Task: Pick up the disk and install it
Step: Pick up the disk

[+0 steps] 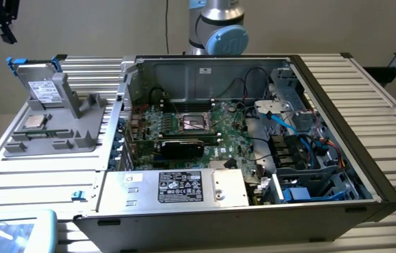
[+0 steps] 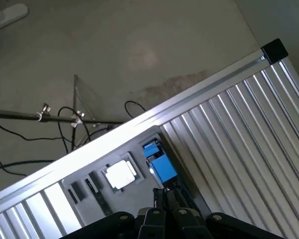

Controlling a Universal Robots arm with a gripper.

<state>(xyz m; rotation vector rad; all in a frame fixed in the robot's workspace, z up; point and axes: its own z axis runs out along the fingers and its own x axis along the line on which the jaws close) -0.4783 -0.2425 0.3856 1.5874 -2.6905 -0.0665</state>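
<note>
As it stands on edge, the disk (image 1: 43, 89) shows blue tabs.

Exterior view, layout:
- Open computer case (image 1: 219, 224) sits mid-tabletop (image 1: 366, 100).
- The arm's base (image 1: 216, 31) stands behind the case's rear wall.
- Holder (image 1: 50, 139) sits on the tabletop just beside the case, on the exterior view's left.
- Disk (image 1: 43, 89) stands tilted at the holder's rear end.
- Processor chip (image 1: 35, 121) lies flat on the holder, just in front of the disk.
- Inside the case: motherboard (image 1: 219, 137) in the middle, boxed power unit (image 1: 177, 187) along the near wall, drive bay (image 1: 310, 174) with cables on the exterior view's right.
</note>
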